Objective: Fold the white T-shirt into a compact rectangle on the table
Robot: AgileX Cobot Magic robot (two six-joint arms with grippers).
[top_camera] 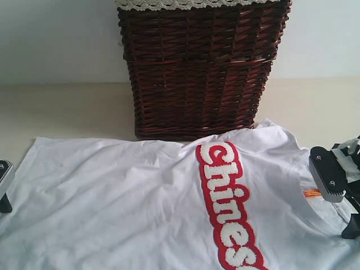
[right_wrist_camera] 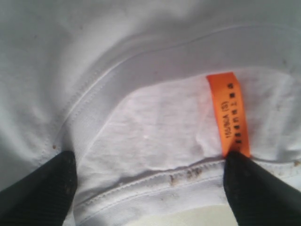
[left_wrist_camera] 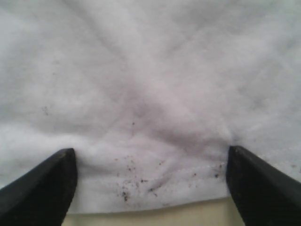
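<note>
Fabric of the white T-shirt (top_camera: 140,208) lies spread on the table (top_camera: 56,107), far edge meeting the wicker basket (top_camera: 199,73), near part cut off. Bare table shows far left and right. Wide apart, the left pincer (left_wrist_camera: 150,155) straddles the speckled hem; the right pincer (right_wrist_camera: 150,155), likewise apart, sits at the stitched collar beside the orange tag (right_wrist_camera: 229,113).

The white T-shirt (top_camera: 112,208) carries fuzzy white letters (top_camera: 230,208) outlined in red; its neck tag (right_wrist_camera: 229,113) is bright orange (with tiny dark print). Dark specks dot the hem (left_wrist_camera: 150,200). The wicker basket (top_camera: 197,73) is deep reddish-brown, edged with cream lace (top_camera: 191,4). The counter (top_camera: 67,107) is pale beige. The left hand (left_wrist_camera: 149,153) and right hand (right_wrist_camera: 149,157) are black.
</note>
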